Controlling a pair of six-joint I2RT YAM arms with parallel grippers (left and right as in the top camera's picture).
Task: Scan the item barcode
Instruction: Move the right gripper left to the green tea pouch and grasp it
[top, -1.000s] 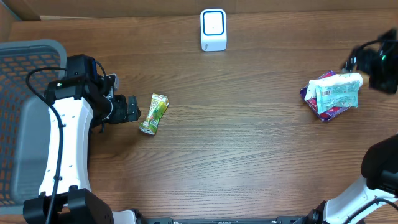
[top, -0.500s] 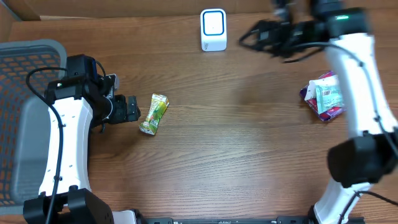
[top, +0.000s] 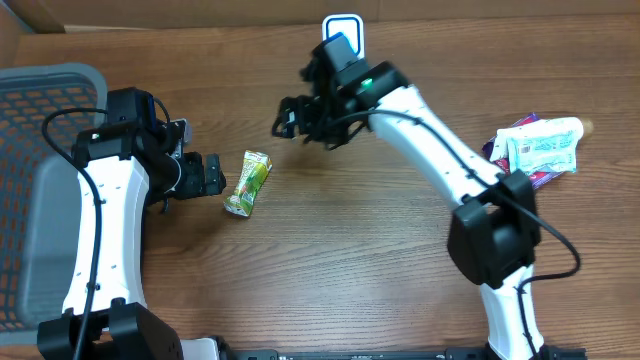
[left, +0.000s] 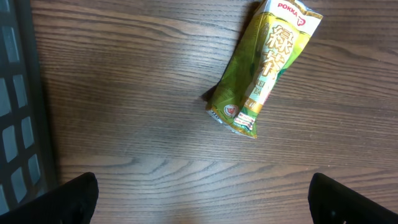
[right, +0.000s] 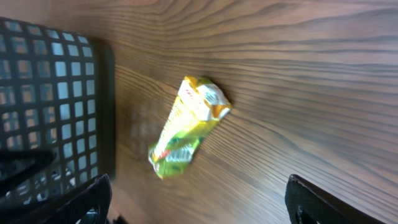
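**Right arm brought across towards the drink pack (top: 247, 183)**

Within the last second the right gripper (top: 290, 117) has been swung away from the pile of packets (top: 535, 150) at the far right. It is now placed between the scanner (top: 343, 47) and the drink pack, fingers spread apart, nothing held. The drink pack is seen lying flat on the table (top: 380, 260), untouched, just beside the left gripper (top: 212, 175), which has been kept wide apart and unmoved. A pick-up for scanning is judged to be beginning.
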